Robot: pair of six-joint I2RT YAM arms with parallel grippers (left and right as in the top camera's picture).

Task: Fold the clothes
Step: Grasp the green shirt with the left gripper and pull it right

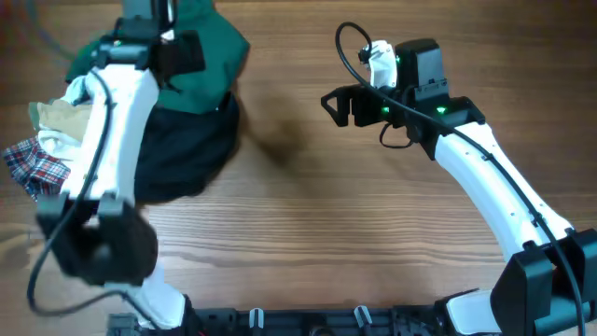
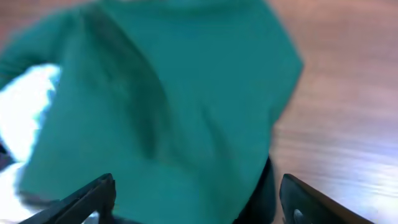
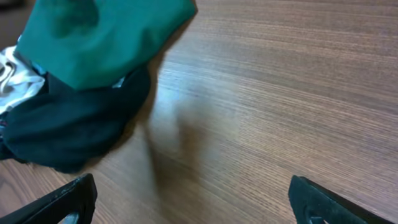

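Clothes (image 2: 174,93) lie beneath the wide-open left hand (image 2: 198,185).

– Where are the cameras?
– One looks straight down at the whole table (image 1: 373,233). The left wrist one is close over the green cloth (image 2: 186,93). The right wrist one sees it from farther off

A brown wood-grain table (image 1: 373,233) under soft, even light.

Wooden table (image 1: 373,215) bears a heap of clothes (image 1: 187,149), seemingly black lowest
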